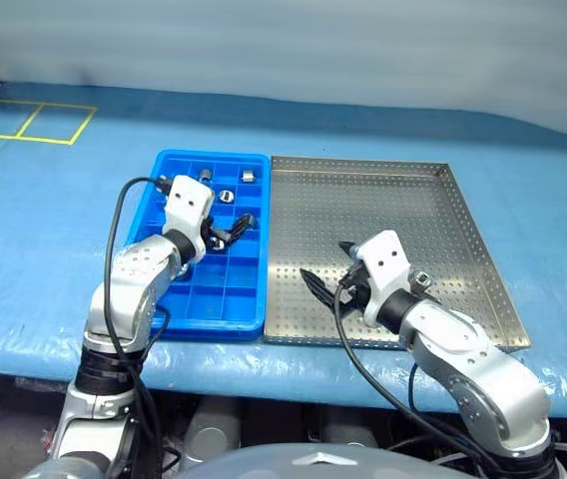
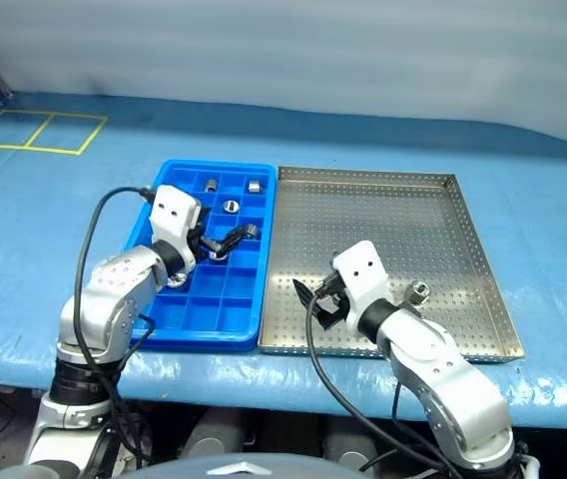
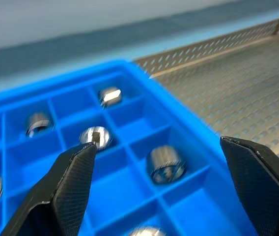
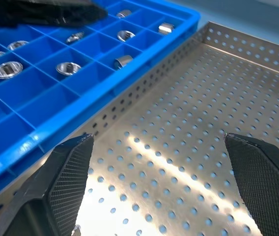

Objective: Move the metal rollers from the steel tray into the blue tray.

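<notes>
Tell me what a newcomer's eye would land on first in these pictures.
First, the bright blue plastic compartment tray, lying against the left side of the large perforated steel tray, with shiny metal rollers sitting in several of its cells. Next, the open left end effector above the blue tray. The last silver rollers remain on the steel tray, beside the right arm, whose end effector is open.

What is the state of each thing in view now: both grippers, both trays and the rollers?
left gripper: open, empty, over the blue tray.
right gripper: open, empty, over the steel tray.
blue tray: holds several metal rollers in separate compartments; many compartments empty.
steel tray: almost empty; the last rollers left near the right arm.
</notes>
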Motion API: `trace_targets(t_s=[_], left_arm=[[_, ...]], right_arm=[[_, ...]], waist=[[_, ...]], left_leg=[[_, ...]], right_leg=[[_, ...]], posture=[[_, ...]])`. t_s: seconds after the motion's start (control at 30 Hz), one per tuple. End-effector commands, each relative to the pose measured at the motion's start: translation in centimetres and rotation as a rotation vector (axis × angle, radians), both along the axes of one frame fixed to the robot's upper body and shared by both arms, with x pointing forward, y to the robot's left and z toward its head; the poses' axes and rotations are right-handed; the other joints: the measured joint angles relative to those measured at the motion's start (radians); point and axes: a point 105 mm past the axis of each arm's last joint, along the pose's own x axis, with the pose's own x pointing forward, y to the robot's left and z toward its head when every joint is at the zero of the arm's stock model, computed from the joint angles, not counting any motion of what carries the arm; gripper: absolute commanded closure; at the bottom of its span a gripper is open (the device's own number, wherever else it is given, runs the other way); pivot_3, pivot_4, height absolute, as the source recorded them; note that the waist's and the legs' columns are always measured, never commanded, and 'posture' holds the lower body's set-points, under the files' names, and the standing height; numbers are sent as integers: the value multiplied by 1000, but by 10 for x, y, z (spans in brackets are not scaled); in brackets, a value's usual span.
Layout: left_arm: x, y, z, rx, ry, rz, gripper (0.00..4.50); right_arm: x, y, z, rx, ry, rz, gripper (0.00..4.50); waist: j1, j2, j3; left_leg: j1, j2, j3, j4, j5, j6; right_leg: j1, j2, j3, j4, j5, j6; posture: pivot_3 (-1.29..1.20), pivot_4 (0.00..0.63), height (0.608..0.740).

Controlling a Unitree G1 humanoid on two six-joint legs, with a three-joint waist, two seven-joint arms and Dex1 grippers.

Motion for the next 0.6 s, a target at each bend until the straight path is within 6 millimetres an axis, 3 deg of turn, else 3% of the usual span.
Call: trace_targets(t_s=[0.03, 0.3, 0.6], left_arm=[[-12, -27, 21, 2, -107, -203, 43], [-42, -62, 3, -30, -159, -442, 43], [-63, -87, -17, -147, -80, -452, 43]], right_arm=[[-10, -22, 8, -38, -15, -82, 0], [-9, -60, 4, -99, 64, -280, 0], [15, -80, -10, -30, 182, -497, 0]], waist=[[-5, 0, 0], [-53, 1, 0], [-56, 1, 0]], left_leg=[[0, 0, 0, 0, 0, 0], [2, 1, 3, 0, 0, 0], [2, 1, 3, 0, 1, 1]], right_leg=[[0, 0, 0, 0, 0, 0], [0, 1, 2, 1, 0, 0], [0, 1, 3, 1, -1, 3]], posture=[[74, 150, 740], [24, 150, 740], [44, 150, 740]])
